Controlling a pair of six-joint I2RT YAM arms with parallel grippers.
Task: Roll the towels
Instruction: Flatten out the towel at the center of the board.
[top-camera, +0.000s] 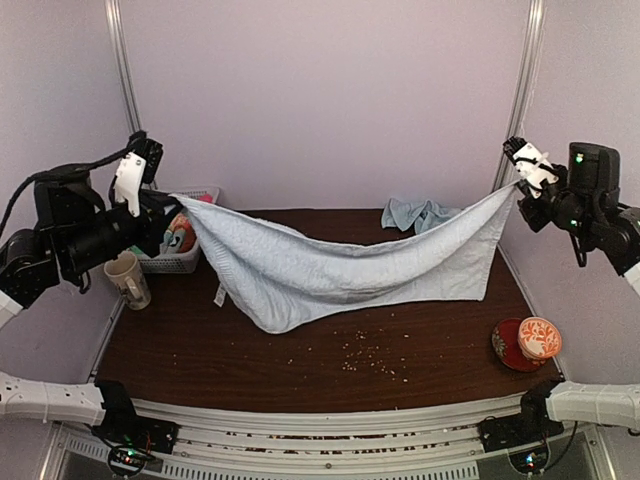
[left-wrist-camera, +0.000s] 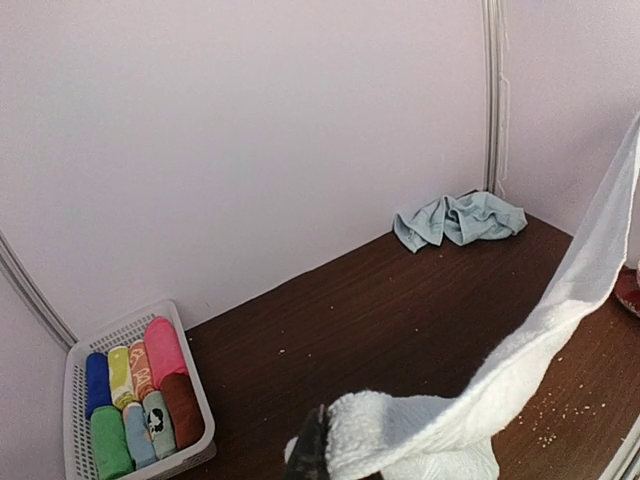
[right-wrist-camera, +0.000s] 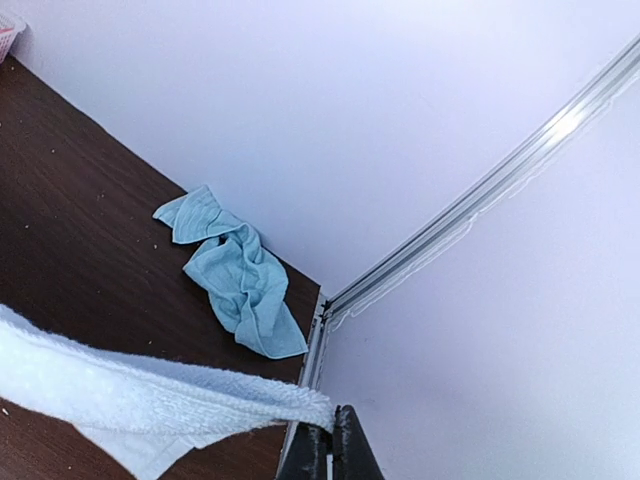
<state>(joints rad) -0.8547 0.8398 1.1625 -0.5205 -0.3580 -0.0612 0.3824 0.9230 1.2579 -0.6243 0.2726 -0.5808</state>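
A pale light-blue towel (top-camera: 330, 270) hangs stretched between my two grippers, sagging in the middle above the dark table (top-camera: 250, 350). My left gripper (top-camera: 168, 205) is shut on its left corner, seen in the left wrist view (left-wrist-camera: 325, 450) with the towel (left-wrist-camera: 540, 340) running off right. My right gripper (top-camera: 520, 178) is shut on the right corner; in the right wrist view (right-wrist-camera: 333, 445) the towel (right-wrist-camera: 120, 395) runs off left. A second light-blue towel (top-camera: 418, 213) lies crumpled at the back right; it also shows in the left wrist view (left-wrist-camera: 460, 218) and right wrist view (right-wrist-camera: 235, 270).
A white basket (left-wrist-camera: 75, 400) of coloured rolls (left-wrist-camera: 140, 395) stands at the back left, with a mug (top-camera: 128, 280) in front of it. An orange bowl on a red plate (top-camera: 530, 342) sits front right. Crumbs (top-camera: 365, 355) dot the table. Walls close in on three sides.
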